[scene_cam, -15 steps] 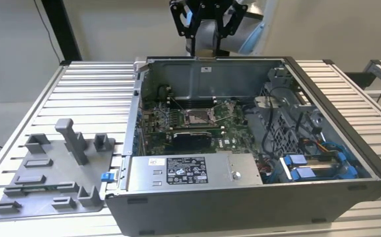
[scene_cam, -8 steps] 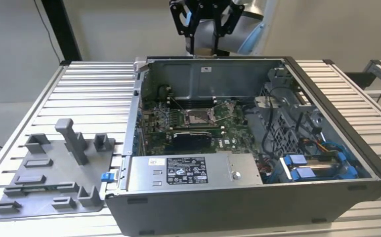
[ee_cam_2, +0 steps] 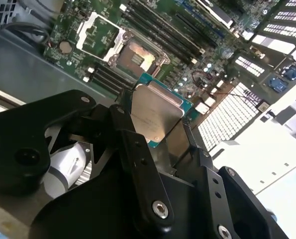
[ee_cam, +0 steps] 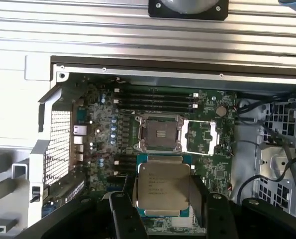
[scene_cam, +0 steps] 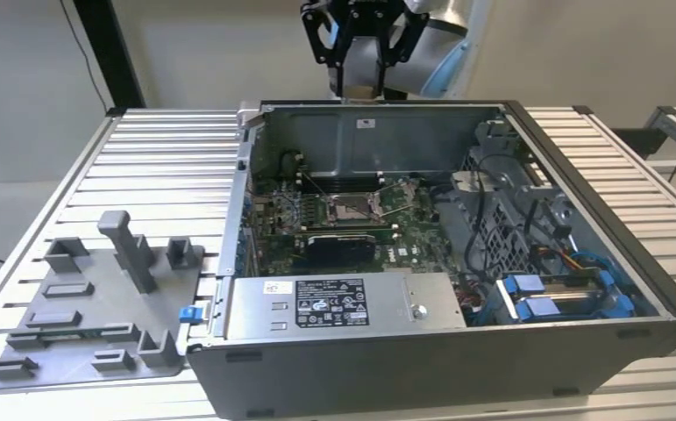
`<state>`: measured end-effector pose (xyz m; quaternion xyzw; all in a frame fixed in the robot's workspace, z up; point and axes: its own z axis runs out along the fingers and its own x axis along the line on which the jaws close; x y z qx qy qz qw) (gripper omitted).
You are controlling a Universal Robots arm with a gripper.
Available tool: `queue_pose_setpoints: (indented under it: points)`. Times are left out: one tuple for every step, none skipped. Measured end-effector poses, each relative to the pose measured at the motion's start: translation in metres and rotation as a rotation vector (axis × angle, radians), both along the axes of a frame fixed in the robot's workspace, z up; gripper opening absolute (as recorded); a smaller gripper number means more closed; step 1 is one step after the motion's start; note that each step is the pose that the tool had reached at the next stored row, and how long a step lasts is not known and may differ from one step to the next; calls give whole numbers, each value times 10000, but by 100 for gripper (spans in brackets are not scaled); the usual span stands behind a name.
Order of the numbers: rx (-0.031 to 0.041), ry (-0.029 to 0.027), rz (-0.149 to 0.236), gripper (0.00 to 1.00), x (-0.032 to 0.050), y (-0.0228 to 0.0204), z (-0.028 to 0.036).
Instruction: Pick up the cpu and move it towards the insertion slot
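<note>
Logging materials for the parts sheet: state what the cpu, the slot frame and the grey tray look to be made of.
The cpu: brushed silvery metal lid on a teal-green board, judging by its dull sheen and coloured rim. The insertion slot: shiny metal frame, bright edge glints. The grey tray: matte grey plastic, probably moulded or printed; no reflections. The hand grips the cpu.

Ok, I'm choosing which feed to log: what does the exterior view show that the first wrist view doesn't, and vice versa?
Exterior view: the whole grey tray beside the open computer case, on the exterior view's left. First wrist view: the cpu gripped in the claw, apart from the slot. Both: the insertion slot on the green motherboard.
</note>
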<state>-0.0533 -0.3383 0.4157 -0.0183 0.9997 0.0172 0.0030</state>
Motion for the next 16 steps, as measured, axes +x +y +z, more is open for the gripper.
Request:
queue_pose_setpoints:
  points:
    - [8, 0, -1, 0, 0, 13, -9]
    - [15, 0, -1, 0, 0, 27, -18]
    - [21, 0, -2, 0, 0, 41, -29]
    - [24, 0, -3, 0, 1, 55, -38]
    - [27, 0, -4, 0, 0, 70, -47]
    - [30, 0, -4, 0, 1, 83, -55]
    - [33, 0, -5, 0, 1, 97, -64]
    - [36, 0, -6, 0, 1, 110, -72]
    - [38, 0, -7, 0, 1, 122, -80]
    - [41, 0, -8, 0, 0, 132, -86]
    - [42, 0, -8, 0, 1, 145, -94]
    - [43, 0, -8, 0, 1, 155, -99]
    - [43, 1, -9, 0, 0, 164, -105]
    - [43, 0, -9, 0, 0, 171, -109]
    - [44, 0, -9, 0, 1, 176, -114]
    - [45, 0, -9, 0, 1, 180, -118]
